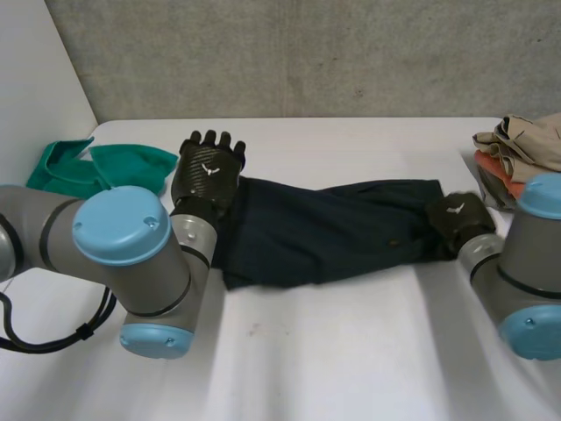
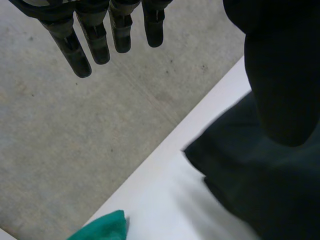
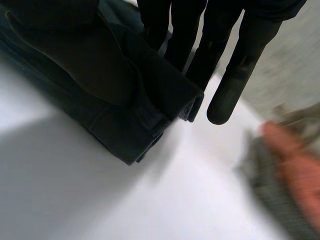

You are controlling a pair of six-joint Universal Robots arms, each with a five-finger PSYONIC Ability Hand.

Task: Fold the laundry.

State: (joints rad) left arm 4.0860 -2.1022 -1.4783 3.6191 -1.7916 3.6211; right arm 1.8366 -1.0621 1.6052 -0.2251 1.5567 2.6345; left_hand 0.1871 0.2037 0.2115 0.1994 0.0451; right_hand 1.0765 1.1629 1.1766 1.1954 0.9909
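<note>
Early in the fold: the dark garment [image 1: 324, 228] lies stretched left to right across the middle of the surface [image 1: 351, 351], rumpled, not yet folded over. The left hand [image 1: 209, 171] hovers released at its far-left corner, fingers [image 2: 95, 42] straight. The right hand [image 1: 456, 219] pinches the right end between thumb and fingers [image 3: 235, 70]. Next move probably needs the left hand to grip, then both to carry one edge over. The fabric looks heavy, with a hemmed end.

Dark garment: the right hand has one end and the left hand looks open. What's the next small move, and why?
Probably close the left hand on the left end of the dark garment. Its fingers are straight and reach past the cloth's edge, while the right hand pinches the other end, so only one end is held for a fold.
</note>
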